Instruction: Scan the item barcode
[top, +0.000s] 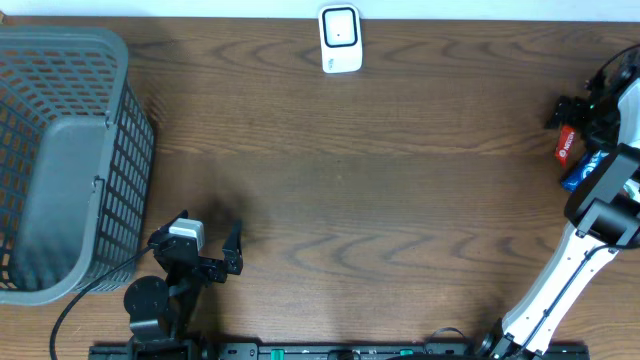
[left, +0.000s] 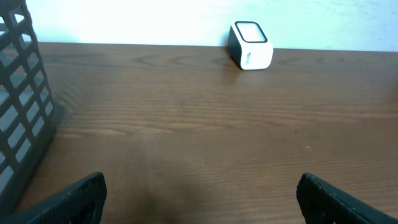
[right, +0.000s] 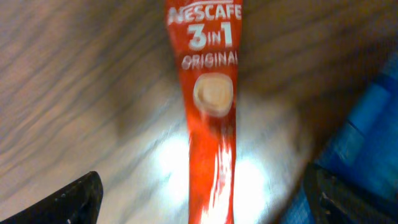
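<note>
Sachet (right: 208, 124): light, limp, slick; it lay flat.
Hold: across its narrow middle, I judged.
Right claw (right: 208, 202): mine stood wide, gripping nothing.

— What sort of place was it?
— It looked like a mock shop checkout. A white barcode scanner (top: 340, 38) stood on a wood-grain table (top: 380, 200), alongside a grey mesh basket (top: 60, 160) and a coffee sachet (right: 210, 93).
</note>
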